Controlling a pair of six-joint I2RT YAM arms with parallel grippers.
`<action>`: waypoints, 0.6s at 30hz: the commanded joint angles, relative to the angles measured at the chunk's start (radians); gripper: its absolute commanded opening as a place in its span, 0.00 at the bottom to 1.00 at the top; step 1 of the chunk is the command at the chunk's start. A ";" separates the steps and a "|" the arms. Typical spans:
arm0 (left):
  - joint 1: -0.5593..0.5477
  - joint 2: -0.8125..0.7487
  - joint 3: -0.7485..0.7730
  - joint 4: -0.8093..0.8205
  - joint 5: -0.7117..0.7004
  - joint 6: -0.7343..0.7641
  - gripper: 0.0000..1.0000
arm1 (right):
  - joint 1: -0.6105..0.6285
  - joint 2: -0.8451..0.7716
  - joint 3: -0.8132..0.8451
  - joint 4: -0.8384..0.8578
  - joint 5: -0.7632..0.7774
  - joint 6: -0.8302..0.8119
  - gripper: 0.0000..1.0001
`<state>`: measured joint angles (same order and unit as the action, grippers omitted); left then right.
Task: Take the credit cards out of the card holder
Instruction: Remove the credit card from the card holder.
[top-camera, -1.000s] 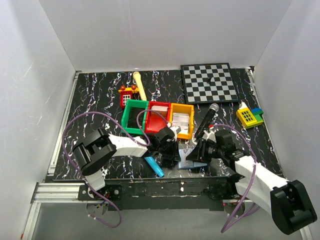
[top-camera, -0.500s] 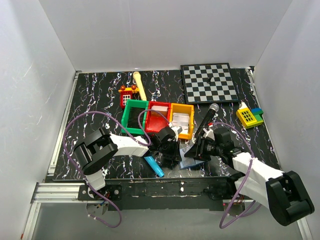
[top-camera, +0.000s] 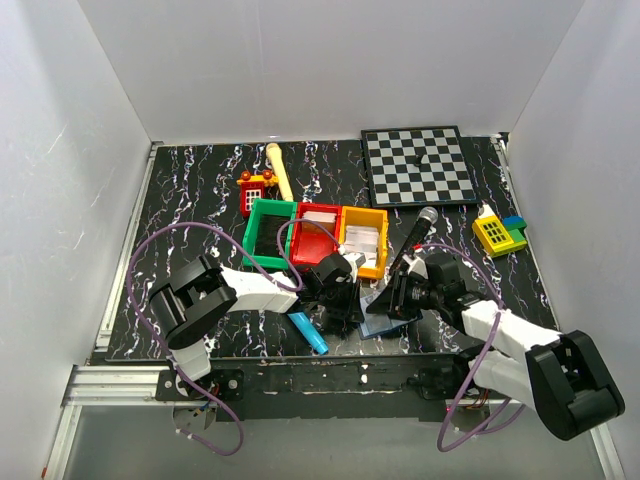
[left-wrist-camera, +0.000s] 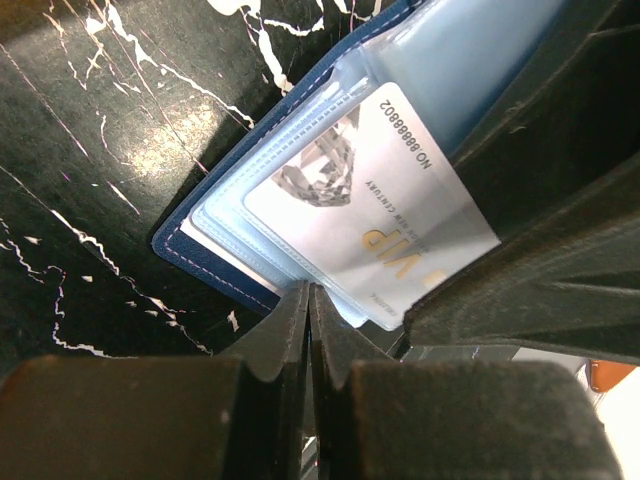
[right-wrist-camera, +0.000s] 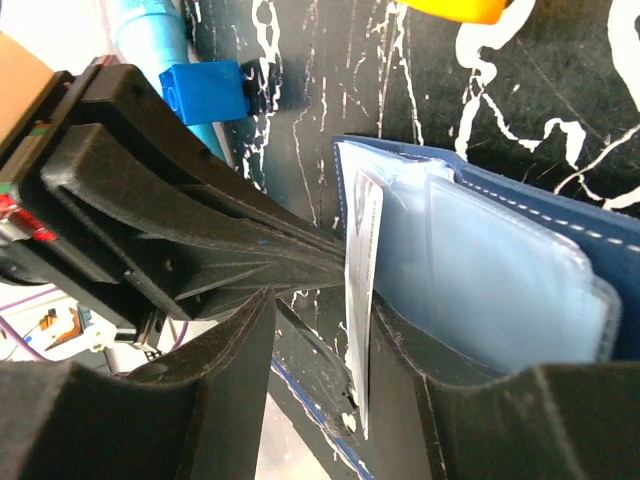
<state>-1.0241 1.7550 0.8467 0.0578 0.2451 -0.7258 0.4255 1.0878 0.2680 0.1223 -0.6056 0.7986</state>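
The holder (top-camera: 378, 318) lies open near the table's (top-camera: 200, 200) front edge, between my grippers. The left gripper (left-wrist-camera: 308, 295) is clenched at its sleeve edge. The right gripper (right-wrist-camera: 325, 330) has its jaws apart, straddling the card (left-wrist-camera: 370, 225). I should close squarely on the card, then pull along the pocket. Since a second ago, my right arm has swung inward.

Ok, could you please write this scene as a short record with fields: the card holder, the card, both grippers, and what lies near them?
card holder: open on the black marbled table; navy outside, clear pockets inside
card: white, printed VIP, partly in a clear pocket
left gripper: shut, tips at the pocket edge; whether they pinch it is not clear
right gripper: jaws apart, the card's edge between them
nearby: blue toy brick, cyan toy microphone
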 joint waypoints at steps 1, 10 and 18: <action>-0.010 0.032 -0.006 -0.073 -0.038 0.016 0.00 | -0.011 -0.075 0.056 -0.030 -0.003 -0.021 0.46; -0.010 0.041 0.002 -0.095 -0.047 0.009 0.00 | -0.034 -0.138 0.040 -0.093 -0.003 -0.041 0.45; -0.010 0.043 0.000 -0.104 -0.052 0.005 0.00 | -0.045 -0.173 0.046 -0.121 0.003 -0.056 0.45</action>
<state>-1.0248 1.7599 0.8532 0.0521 0.2440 -0.7345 0.3897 0.9401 0.2779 -0.0048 -0.5926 0.7631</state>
